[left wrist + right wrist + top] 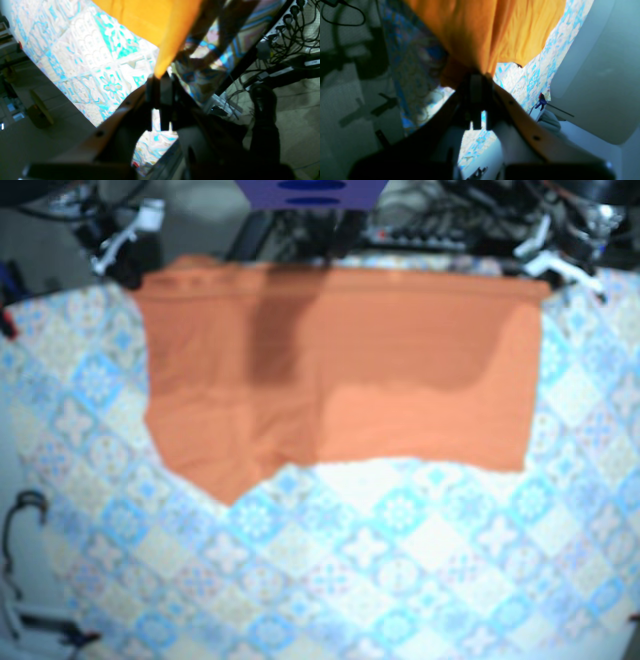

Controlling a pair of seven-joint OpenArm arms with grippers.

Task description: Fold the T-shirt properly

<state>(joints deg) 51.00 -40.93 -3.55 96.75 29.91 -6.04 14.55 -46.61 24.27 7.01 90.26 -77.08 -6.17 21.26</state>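
Orange T-shirt [340, 370] pinched by left end effector [158, 79], right end effector [477, 76]

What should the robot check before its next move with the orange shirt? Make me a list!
1. Left gripper has the T-shirt: ok, jaws shut on an orange corner.
2. Right gripper has it too: ok, jaws shut on bunched cloth.
3. Top edge straight between the two grips: ok in the base view.
4. Bottom edge level: not ok, it dips to a point on the base view's left.
5. Shirt smooth on the tablecloth: cannot tell, the base view is blurry and a dark band crosses the cloth.
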